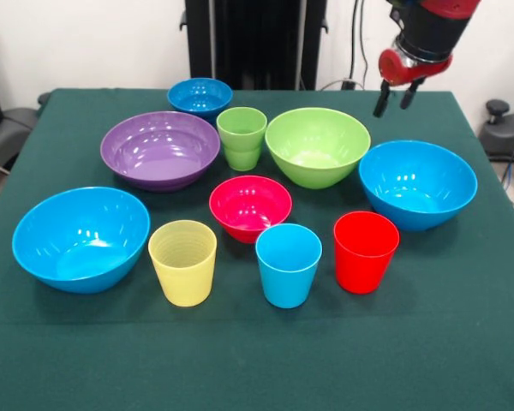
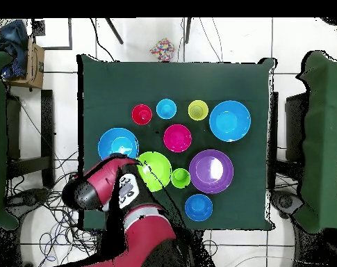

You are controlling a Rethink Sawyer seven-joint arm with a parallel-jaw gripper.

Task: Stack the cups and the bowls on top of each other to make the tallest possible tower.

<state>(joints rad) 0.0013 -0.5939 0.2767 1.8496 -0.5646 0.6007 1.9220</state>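
— Where's the tool?

— In my front view the black-fingered tool (image 1: 395, 97) hangs at 1 o'clock, above the surface (image 1: 463, 342), its fingers fully open, holding nothing. Overhead, the red arm (image 2: 108, 188) hides it.

— And the pieces?

— All separate, nothing stacked. The large lime-green plastic bowl (image 1: 318, 145) sits centre-back, the green plastic cup (image 1: 242, 138) just beside it at 9 o'clock. Both views show the pale yellow ribbed cup (image 1: 182, 261) standing upright at the front.
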